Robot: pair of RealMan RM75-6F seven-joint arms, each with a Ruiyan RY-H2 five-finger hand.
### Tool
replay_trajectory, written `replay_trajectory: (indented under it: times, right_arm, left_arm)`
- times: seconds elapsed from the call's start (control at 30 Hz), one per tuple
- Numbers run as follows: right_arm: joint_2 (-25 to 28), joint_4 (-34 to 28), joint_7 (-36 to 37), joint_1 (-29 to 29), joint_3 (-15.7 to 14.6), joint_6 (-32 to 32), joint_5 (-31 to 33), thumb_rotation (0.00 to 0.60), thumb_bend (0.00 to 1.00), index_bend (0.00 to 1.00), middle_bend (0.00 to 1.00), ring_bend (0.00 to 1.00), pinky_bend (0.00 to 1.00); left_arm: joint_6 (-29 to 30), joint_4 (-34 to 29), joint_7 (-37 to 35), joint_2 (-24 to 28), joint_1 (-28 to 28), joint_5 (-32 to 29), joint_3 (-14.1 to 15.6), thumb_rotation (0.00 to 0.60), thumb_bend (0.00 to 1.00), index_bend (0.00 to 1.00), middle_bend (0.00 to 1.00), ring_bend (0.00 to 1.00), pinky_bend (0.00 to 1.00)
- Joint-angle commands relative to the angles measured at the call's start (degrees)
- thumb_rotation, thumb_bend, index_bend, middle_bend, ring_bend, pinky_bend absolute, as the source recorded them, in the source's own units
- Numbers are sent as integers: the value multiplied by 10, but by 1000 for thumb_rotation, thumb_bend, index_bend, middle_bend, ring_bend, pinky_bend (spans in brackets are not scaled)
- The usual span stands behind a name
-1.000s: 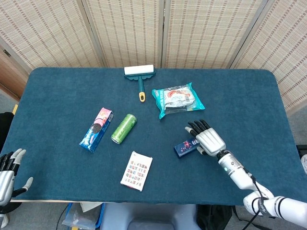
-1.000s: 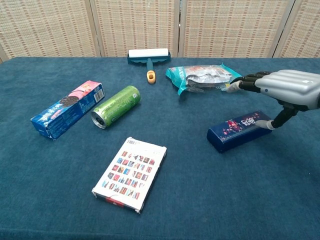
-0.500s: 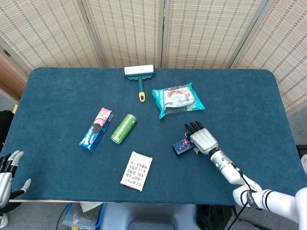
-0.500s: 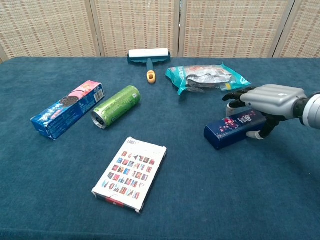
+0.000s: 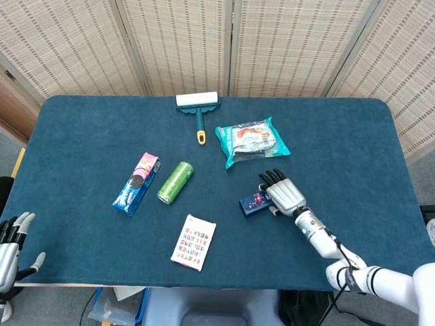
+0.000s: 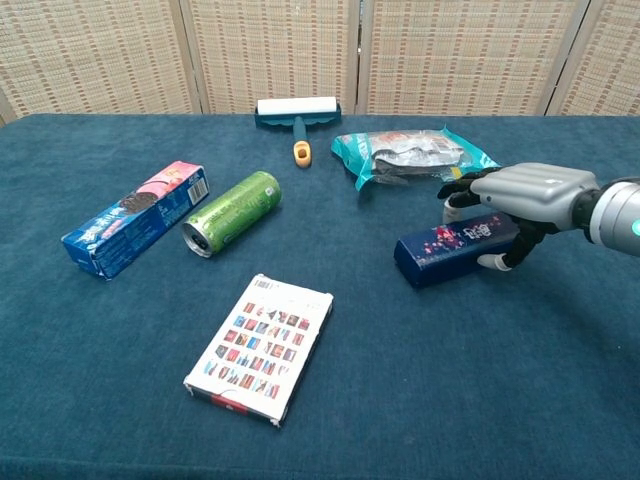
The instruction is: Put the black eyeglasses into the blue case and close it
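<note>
One hand, the right hand (image 6: 535, 195), grips the blue case (image 6: 455, 247) from its right end, case long axis running left-right, just below the snack bag (image 6: 410, 152).

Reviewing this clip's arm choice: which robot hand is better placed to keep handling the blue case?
Right. The right robot hand already rests on the blue case; the left robot hand sits at the table's near-left edge, far away.

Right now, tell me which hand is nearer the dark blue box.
Right. The right hand is on the dark blue box, fingers over its right end. The left hand sits far off at the table's near left edge.
</note>
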Motion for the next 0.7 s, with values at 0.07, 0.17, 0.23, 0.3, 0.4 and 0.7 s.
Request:
replay_trajectory:
  times: [0.07,0.17,0.23,0.3,0.4,0.7]
  right_arm:
    - [23,-31,5,-17,-2,34,-9,600,289,0,22,0,0]
    - [52,-64,4,-40,-7,74,-15,600,288,0,18,0,0]
    - [79,-94,1,-60,-11,105,-19,600,288,0,18,0,0]
    - [106,-123,-2,-85,-16,144,-28,600,288,0,18,0,0]
    - [145,-158,-2,-123,-29,200,-45,600,288,0,24,0,0]
    - [214,-201,26,-252,-71,368,-87,600,289,129,145,0,0]
  left_arm:
    - [-2,2,0,-1,-2,0,-1,600,307,0,0,8,0]
    - [-5,5,-2,-2,-6,0,-3,600,308,0,0,8,0]
    - [-5,6,-2,-4,-8,2,-5,600,307,0,0,8,0]
    - [-6,6,-2,-4,-11,3,-7,600,307,0,0,8,0]
    - [-8,5,2,-6,-15,4,-10,600,308,0,0,8,0]
    - [-6,-7,23,-12,-27,1,-22,600,307,0,0,8,0]
